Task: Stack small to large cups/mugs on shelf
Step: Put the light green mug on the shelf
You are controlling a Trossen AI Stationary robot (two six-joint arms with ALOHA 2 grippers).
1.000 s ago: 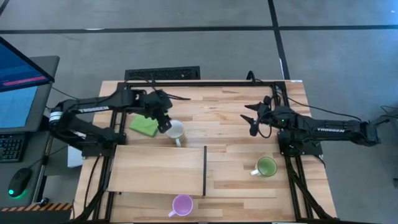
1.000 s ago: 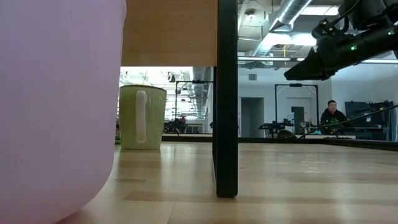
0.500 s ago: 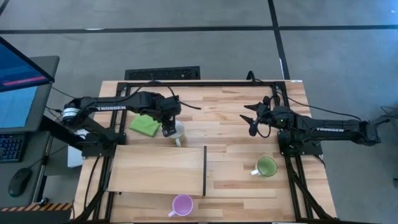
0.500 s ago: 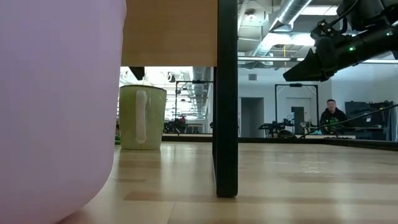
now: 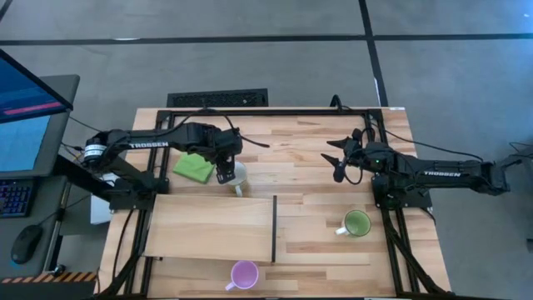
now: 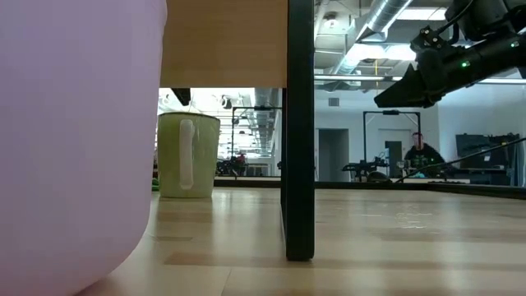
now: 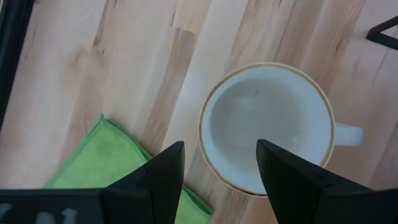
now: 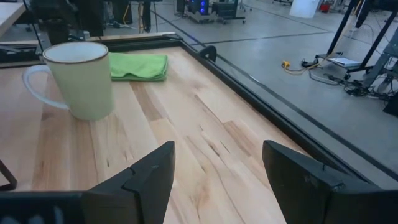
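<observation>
Left gripper [image 5: 225,172] has moved over white mug [image 5: 237,176], fingers apart

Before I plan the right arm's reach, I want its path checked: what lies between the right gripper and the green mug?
Only bare wooden tabletop. The high view shows nothing between the right gripper and the green mug.

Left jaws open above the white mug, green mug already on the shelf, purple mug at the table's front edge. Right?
Not quite. The green mug is on the table right of the shelf, not on it; the high view shows this. The rest holds: left gripper open above the white mug, purple mug at the front edge.
</observation>
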